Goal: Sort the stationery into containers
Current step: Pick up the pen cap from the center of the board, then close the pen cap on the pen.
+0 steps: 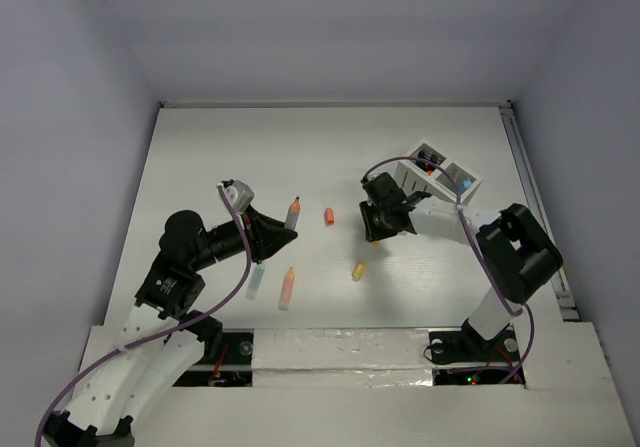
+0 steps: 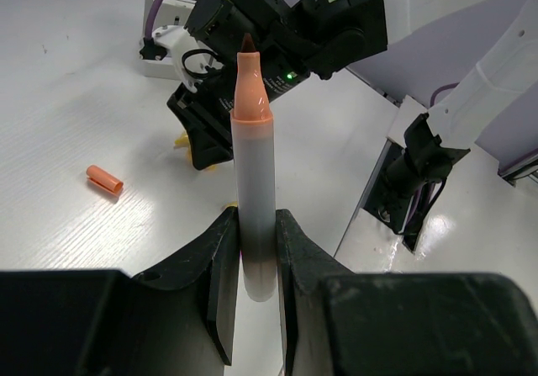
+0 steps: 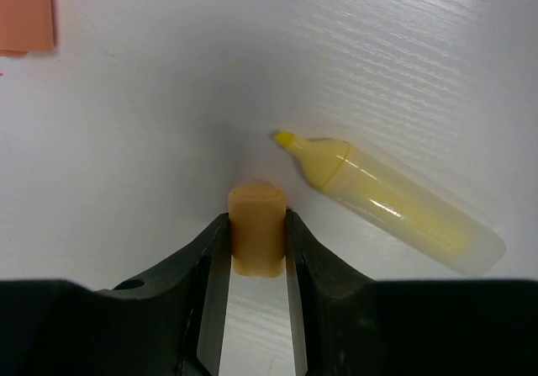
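Pinching an uncapped orange marker [image 2: 255,166] in the left gripper [image 2: 256,225], both fingers [image 2: 214,267] pressed tight against the lower end of its grey barrel. Holding it straight out past the fingertips, bare orange tip pointing away from the wrist and toward the far side of the table. From above: carried left of the middle of the white table [image 1: 200,167], tip aimed at the far side; well clear of the surface.

Gripping a yellow cap [image 3: 256,241] in the right gripper [image 3: 255,219], one finger touching each side, rounded end poking out beyond the fingertips. Touching the table or hanging just over it: cannot tell from the wrist view. Just beside that cap, to the right in the wrist view, a yellow highlighter [image 3: 387,203] lying flat, uncapped, its chisel tip turned toward the cap yet apart from it.

Farther out, between the two grippers, an orange cap [image 1: 329,216] lying on its side, alone. Nearer the front edge, below the left gripper in the overhead view, a mint marker [image 1: 257,279] and a peach marker [image 1: 287,288] lying close together but not touching, both running roughly front to back. Beyond the right gripper, toward the far right corner, the white box [image 1: 412,177] set at an angle, split into compartments with a slotted wall facing the arms. Dark pieces in its left compartment, something light blue in the right one; too small to name.
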Available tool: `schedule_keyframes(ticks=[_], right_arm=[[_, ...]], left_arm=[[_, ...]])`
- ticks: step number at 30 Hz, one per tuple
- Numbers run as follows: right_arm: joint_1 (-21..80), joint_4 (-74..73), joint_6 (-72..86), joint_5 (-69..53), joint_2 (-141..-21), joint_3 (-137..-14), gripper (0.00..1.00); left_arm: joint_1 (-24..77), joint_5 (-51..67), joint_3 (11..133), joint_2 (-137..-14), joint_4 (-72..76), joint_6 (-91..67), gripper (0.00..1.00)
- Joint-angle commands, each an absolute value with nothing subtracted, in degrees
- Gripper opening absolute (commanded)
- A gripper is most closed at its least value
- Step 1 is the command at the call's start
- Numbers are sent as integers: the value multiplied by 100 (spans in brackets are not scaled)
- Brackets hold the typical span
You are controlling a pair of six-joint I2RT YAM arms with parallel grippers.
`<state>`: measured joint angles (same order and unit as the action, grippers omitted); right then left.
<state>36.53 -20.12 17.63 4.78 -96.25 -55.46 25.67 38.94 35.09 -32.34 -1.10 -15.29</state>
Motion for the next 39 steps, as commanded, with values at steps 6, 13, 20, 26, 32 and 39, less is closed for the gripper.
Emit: schedule_keyframes(ticks=[6,13,20,26,32,39], right_arm=[[3727,-330,2388,-298,-8395,-5730,19],[3806,2151,3497,-273,-7989,-5924,14],[4376,2768,3744,-176,-8261,-6538,13],[4816,3032,3691,-53,-8393,-6829,12],[5106,2936,3577,184,-8411,-6873,12],[5344,2822,3498,457,-8332,-6750,12]], left_arm=[[2584,3841,3454,-3217,158,-1477,0],[2584,3595,3480,-3348,53,-1494,0],[2584,3165,3524,-3524,-132,-1512,0],[2584,3112,3516,-3551,-158,-1521,0],[2584,2857,3542,-3463,-237,-1538,0],[2531,2488,3586,-3358,-360,-1538,0]])
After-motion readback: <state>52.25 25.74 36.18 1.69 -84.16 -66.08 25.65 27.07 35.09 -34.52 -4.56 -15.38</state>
